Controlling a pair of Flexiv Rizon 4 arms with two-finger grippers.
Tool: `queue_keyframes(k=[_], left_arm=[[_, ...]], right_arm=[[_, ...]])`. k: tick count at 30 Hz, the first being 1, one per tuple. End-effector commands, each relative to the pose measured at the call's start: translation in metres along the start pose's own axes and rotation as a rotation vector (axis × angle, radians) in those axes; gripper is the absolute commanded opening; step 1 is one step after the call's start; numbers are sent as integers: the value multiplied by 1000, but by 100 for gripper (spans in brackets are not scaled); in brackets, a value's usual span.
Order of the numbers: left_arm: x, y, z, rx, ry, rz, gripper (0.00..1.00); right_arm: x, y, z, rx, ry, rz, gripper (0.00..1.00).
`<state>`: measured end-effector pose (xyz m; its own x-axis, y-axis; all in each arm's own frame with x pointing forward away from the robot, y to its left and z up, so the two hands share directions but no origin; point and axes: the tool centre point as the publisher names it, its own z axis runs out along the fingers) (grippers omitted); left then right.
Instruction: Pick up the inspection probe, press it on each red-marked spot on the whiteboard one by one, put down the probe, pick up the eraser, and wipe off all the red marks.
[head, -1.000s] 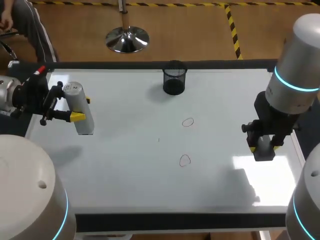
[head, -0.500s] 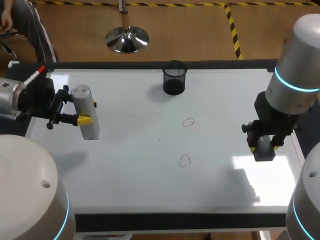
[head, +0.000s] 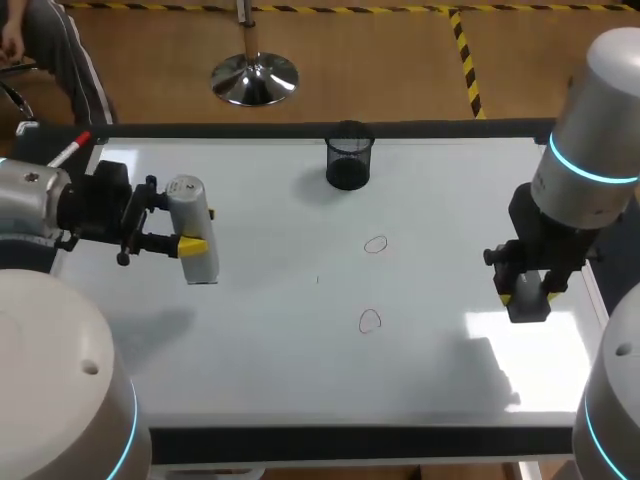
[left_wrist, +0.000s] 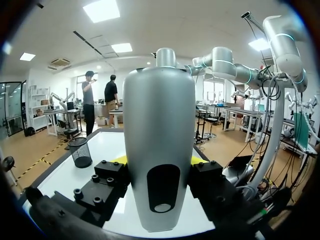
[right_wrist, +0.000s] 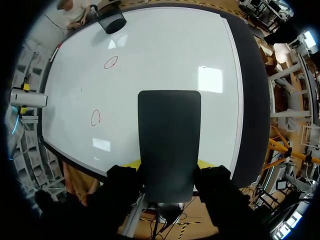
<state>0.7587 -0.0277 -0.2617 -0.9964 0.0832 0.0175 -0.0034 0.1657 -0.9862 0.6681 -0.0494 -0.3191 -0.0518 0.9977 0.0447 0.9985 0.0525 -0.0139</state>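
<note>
Head view: the inspection probe (head: 187, 203), a grey cylinder held roughly upright, hung over the left of the whiteboard (head: 280, 370), clamped between the left gripper's (head: 197, 232) fingers. Both red marks, the far mark (head: 375, 245) and the near mark (head: 369, 320), lay well to its right, around the board's middle. The right gripper (head: 525, 292), at the board's right side, gripped the dark eraser (right_wrist: 169, 140).

probe (head: 193, 232) silver-grey | eraser (right_wrist: 169, 145) black | whiteboard (head: 260, 345) white | marks (right_wrist: 110, 62) red | mesh cup (head: 348, 162) black | fingertips (head: 190, 245) yellow
</note>
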Motion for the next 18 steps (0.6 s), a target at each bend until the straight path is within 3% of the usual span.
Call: queue_keyframes(k=[1, 18], left_arm=[[-2, -1, 15, -9, -3, 2, 0], [13, 3, 67, 11, 14, -9, 0]], right_arm=[[-1, 0, 0, -1, 2, -1, 0], [-1, 0, 0, -1, 2, -1, 0]])
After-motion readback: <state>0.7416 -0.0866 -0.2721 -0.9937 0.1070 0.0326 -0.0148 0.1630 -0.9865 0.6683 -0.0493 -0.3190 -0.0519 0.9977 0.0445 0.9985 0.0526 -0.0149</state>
